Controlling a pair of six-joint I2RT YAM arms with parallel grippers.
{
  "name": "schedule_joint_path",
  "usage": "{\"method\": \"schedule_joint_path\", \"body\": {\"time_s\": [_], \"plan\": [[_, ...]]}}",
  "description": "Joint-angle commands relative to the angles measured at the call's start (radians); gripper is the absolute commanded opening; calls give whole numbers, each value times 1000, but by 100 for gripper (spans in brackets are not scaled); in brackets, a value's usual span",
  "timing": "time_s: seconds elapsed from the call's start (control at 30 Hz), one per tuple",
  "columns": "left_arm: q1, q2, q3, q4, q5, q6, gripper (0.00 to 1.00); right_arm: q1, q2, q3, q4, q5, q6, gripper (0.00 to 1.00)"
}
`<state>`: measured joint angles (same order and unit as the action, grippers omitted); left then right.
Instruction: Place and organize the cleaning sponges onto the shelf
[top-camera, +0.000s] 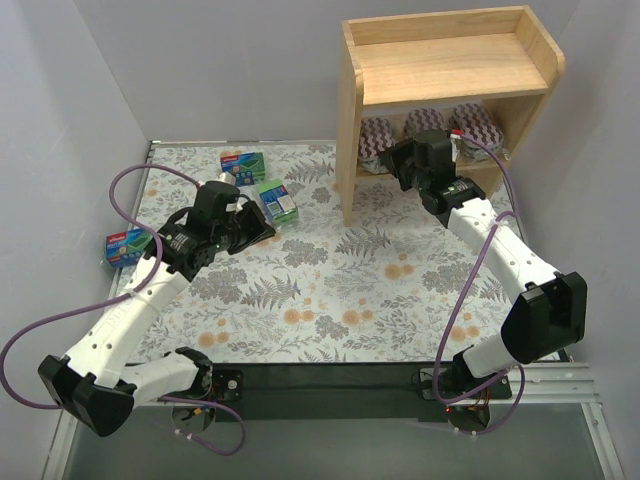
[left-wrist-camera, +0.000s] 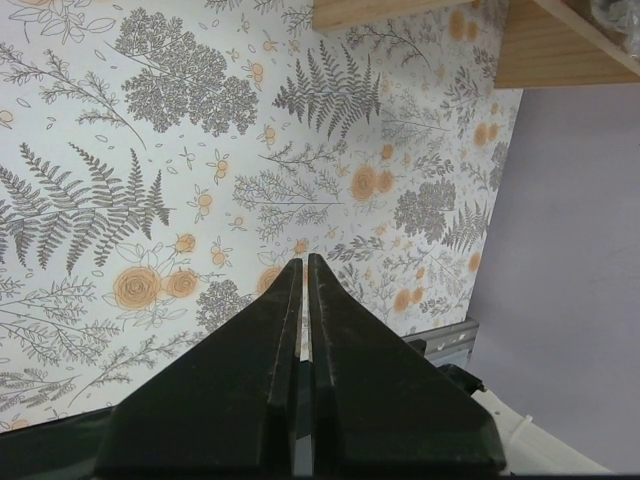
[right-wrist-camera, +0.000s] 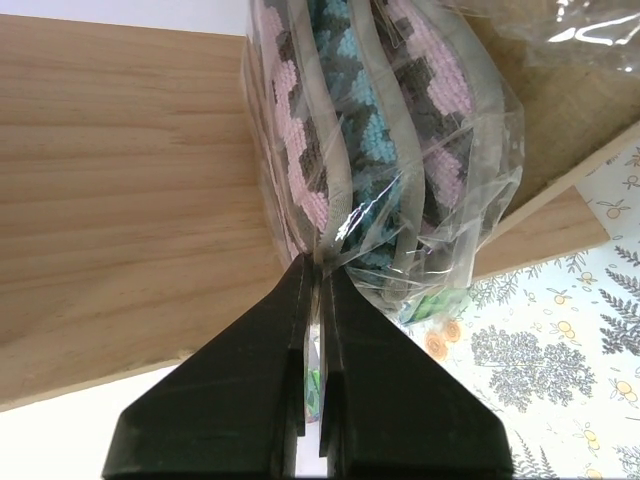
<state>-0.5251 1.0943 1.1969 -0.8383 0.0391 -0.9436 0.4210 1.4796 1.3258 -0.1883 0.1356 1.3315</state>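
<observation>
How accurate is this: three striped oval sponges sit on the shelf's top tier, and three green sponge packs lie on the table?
Wrong tier: the top external view shows the three striped oval sponges on the lower tier of the shelf, not the top. The three green sponge packs do lie on the table.

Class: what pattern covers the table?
The table shows grey ferns and orange flowers on white, clearest in the left wrist view.

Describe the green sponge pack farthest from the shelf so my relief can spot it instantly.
Find the floral table's left edge. One green sponge pack lies there alone; the other two packs lie close together, farther back toward the shelf.
</observation>
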Motion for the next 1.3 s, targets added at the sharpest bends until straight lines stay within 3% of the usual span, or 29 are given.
{"method": "schedule_joint_path", "body": {"time_s": [0.0, 0.07, 0.13, 0.2, 0.23, 0.37, 0.47, 0.6, 0.87, 1.07, 1.27], "plan": [[7, -19, -14, -8, -12, -3, 0, 9, 7, -5, 52, 4, 2, 1], [7, -13, -17, -7, -15, -3, 0, 7, 4, -8, 56, -13, -3, 5], [5, -8, -22, -7, -27, -1, 3, 5, -11, -16, 59, -40, -11, 16], [7, -1, -26, -10, -56, -3, 19, 5, -33, -43, 64, -53, -20, 36], [7, 3, -26, -12, -61, -6, 35, 5, -60, -54, 70, -53, -25, 50], [10, 30, -14, -5, -87, -12, 57, -11, -131, -105, 69, -79, -55, 66], [17, 65, 13, 14, -105, 2, 64, -25, -205, -128, 44, -103, -98, 73], [71, 145, 53, 56, -102, 49, 69, -33, -301, -131, -66, -166, -184, 75], [226, 383, 89, 205, -1, 190, 66, -36, -505, -287, -243, -318, -339, 77], [267, 558, 121, 352, 38, 299, 63, -37, -642, -396, -434, -376, -564, 76], [289, 732, 205, 450, 48, 341, 60, -36, -786, -566, -502, -449, -603, 76]]}}
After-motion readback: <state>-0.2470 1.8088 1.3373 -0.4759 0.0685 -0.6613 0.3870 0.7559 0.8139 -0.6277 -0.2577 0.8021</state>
